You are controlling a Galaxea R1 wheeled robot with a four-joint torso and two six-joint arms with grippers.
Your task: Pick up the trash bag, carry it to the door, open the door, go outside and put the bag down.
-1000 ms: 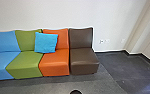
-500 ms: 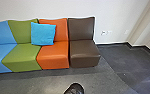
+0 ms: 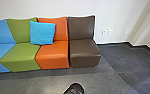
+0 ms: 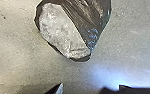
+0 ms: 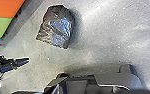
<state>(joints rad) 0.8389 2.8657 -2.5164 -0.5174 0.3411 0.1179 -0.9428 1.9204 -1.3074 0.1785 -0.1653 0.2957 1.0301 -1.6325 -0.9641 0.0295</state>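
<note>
Here's the left claw [image 5: 28, 59], out over the floor to the left of the bag, and how wide it sits I can't tell, nor can I for the right claw. What's clear is that the left one has no hold on the trash bag [image 5: 57, 27]! There's a plain gap between them, and the bag lies on the grey floor [image 3: 41, 81], dark, shiny and crumpled, a big pale patch on one side. In the head view its top just pokes up at the near edge, around the middle.

So the pick-up looks undone, and here's the danger: come in too high and the claw could skim that slick plastic and close on air. Pinch only a thin fold and the bag may slip or tear once its weight comes on. Push in too low and it could simply slide away over the smooth floor!

Farther out, the orange seat [image 3: 52, 55] and the brown seat [image 3: 84, 53] stand beyond the bag, a blue cushion [image 3: 42, 33] leaning at the left. Swing a lifted bag wide on the turn and it might brush them, with the pale wall [image 3: 121, 15] behind
</note>
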